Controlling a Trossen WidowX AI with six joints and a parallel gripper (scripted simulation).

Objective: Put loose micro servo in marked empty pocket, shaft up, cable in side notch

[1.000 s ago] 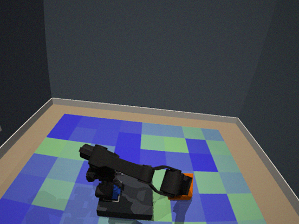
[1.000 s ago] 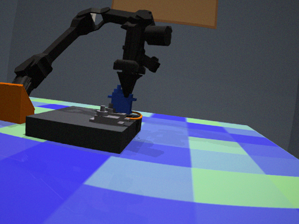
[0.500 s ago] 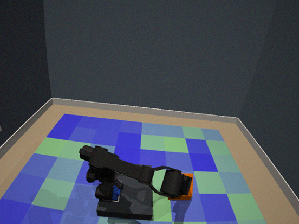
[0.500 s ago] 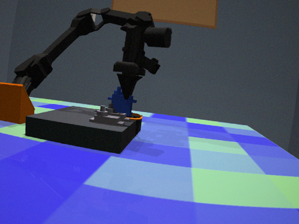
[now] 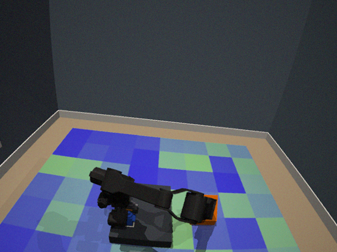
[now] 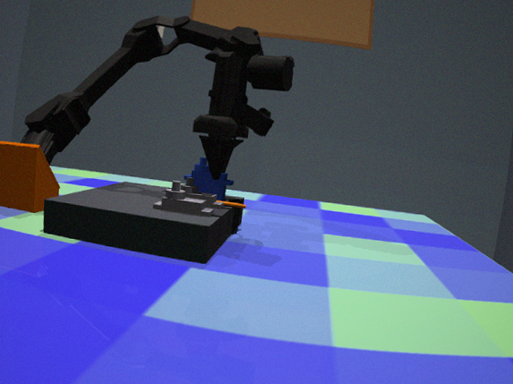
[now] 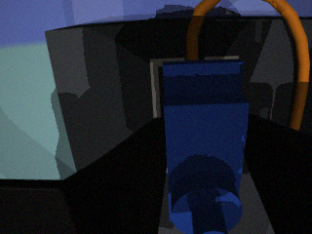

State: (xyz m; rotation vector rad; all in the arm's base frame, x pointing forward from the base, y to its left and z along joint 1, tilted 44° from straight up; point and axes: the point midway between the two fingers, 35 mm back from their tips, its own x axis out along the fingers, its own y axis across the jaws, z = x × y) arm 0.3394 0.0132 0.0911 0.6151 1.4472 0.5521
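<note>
Micro servo point(image 7: 205, 150) clamped in the gripper point(image 6: 215, 170), shaft up, low over the marked pocket point(image 7: 156, 81) at the deck's point(image 6: 119, 224) corner; not seated; cable point(image 7: 287, 33) routing, release, retreat remain.

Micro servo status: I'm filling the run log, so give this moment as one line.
gripper: shut on micro servo | servo: over marked pocket, not seated | cable: arched | release: pending
</note>
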